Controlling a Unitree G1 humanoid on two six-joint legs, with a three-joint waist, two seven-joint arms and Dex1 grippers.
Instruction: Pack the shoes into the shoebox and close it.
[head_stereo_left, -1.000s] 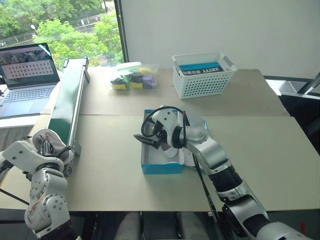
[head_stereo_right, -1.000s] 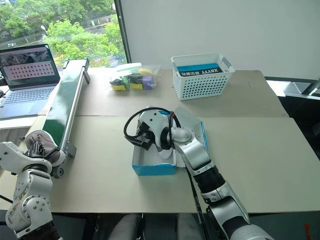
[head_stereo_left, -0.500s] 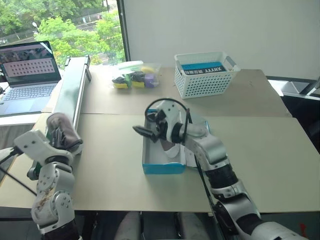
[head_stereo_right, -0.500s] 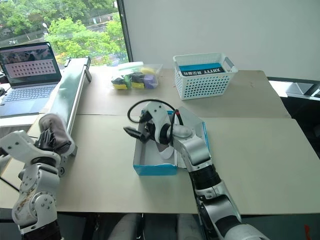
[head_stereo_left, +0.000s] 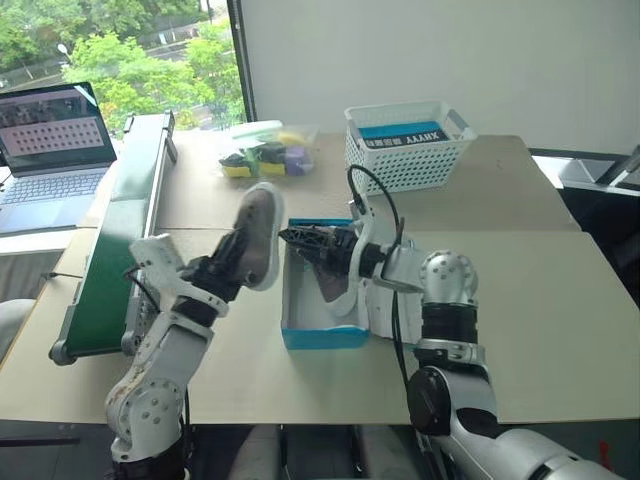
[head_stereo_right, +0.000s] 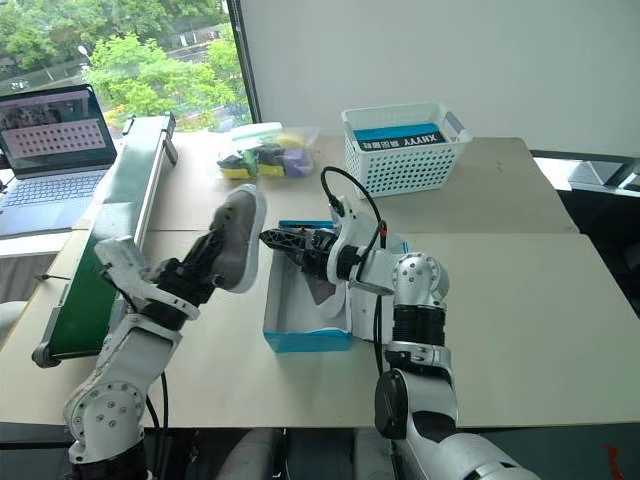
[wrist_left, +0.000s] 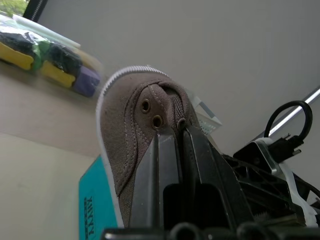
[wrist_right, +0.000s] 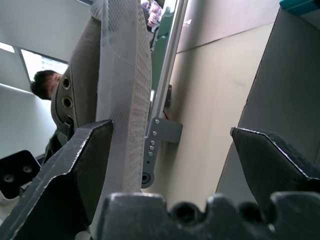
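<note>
— So where is the shoe (head_stereo_left: 255, 235) against the jaws?
— The left gripper (head_stereo_left: 232, 262) is clamped on its collar, near the lace eyelets, and holds it in the air just left of the shoebox (head_stereo_left: 300, 322). In the left wrist view the two black fingers (wrist_left: 165, 165) sit pressed together on the taupe fabric.
— And which way does it point?
— Its long axis stands close to upright, toe toward twelve o'clock and leaning slightly to one, heel down at the gripper. The whitish sole faces the box, at three o'clock.
— The other gripper?
— The right gripper (head_stereo_left: 303, 240) has its jaws wide apart, with nothing between them. It hovers over the far left corner of the open box, pointing at nine o'clock toward the shoe's sole.
— Anything in the box?
— Another shoe (head_stereo_left: 335, 285) lies inside, partly hidden by the right arm.
</note>
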